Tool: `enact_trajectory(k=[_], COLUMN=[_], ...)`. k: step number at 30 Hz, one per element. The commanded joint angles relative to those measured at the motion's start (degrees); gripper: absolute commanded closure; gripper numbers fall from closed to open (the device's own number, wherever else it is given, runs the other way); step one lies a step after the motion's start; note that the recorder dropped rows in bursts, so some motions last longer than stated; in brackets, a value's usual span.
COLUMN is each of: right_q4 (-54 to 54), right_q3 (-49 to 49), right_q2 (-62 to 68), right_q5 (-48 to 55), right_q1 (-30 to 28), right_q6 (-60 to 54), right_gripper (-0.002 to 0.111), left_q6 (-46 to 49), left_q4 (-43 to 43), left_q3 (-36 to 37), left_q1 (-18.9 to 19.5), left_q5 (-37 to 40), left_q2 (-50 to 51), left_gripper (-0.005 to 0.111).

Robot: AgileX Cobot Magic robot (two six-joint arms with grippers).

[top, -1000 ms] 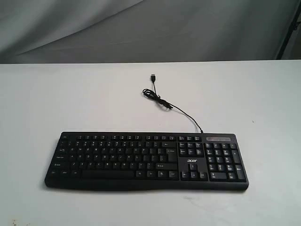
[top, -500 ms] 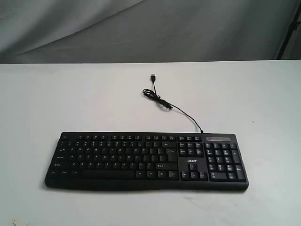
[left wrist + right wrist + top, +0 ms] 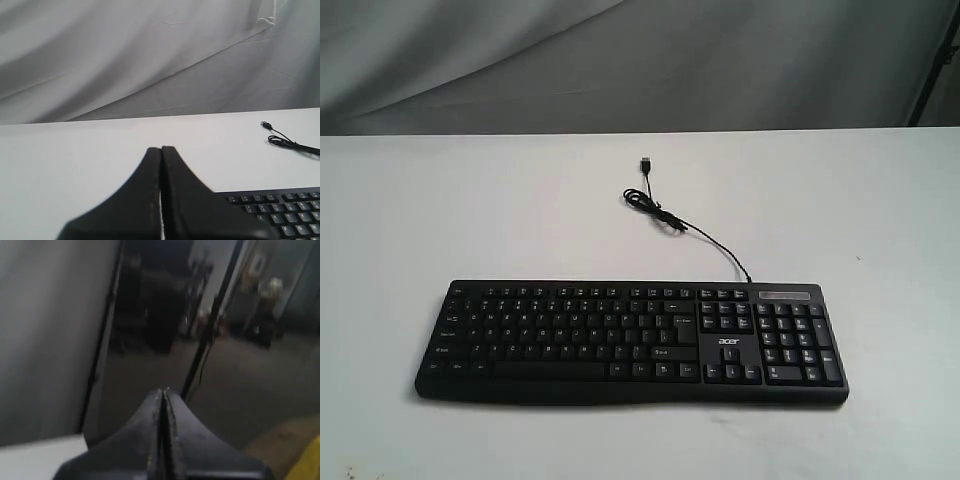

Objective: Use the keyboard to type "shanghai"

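The black acer keyboard (image 3: pixel 630 340) lies flat near the front of the white table, number pad at its right end. Its thin black USB cable (image 3: pixel 685 228) runs from the back edge and coils toward the table's middle, plug lying free. Neither arm shows in the exterior view. In the left wrist view my left gripper (image 3: pixel 161 149) is shut with nothing in it, raised above the table beside the keyboard's (image 3: pixel 285 212) corner, the cable (image 3: pixel 285 143) beyond. My right gripper (image 3: pixel 163 390) is shut on nothing and points off the table toward a dim room.
The white table (image 3: pixel 470 210) ends at a grey draped backdrop (image 3: pixel 640 60). A dark stand leg (image 3: pixel 932 60) rises at the back right. Past the table's edge (image 3: pixel 40 447) the right wrist view shows dark poles and clutter on a floor.
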Motion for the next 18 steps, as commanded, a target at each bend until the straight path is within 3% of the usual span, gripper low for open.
enact_trajectory(k=[1,3,6,12,18], right_q4=[43.28,67.0,82.9,77.08,73.66], right_q3=[-8.02,-9.19,-9.19,-9.19,-9.19], right_q2=[14.57,20.45,27.05,36.01,43.82], right_q5=[16.79,23.69,28.75,21.49,14.03], right_q1=[0.3,1.33,6.13,25.37,40.56], right_q6=[-40.67,-59.86,-73.08,-74.95,-78.02], right_gripper=[0.108,0.108,0.108,0.108,0.108], left_q6=[-0.15,-0.15,-0.15,-0.15,-0.15], left_q4=[0.0,0.0,0.0,0.0,0.0], left_q3=[0.1,0.1,0.1,0.1,0.1], left_q1=[-0.37,-0.37,-0.37,-0.37,-0.37], left_q5=[-0.34,-0.34,-0.34,-0.34,-0.34], left_q2=[-0.14,-0.14,-0.14,-0.14,-0.14], left_gripper=[0.107,0.107,0.107,0.107,0.107])
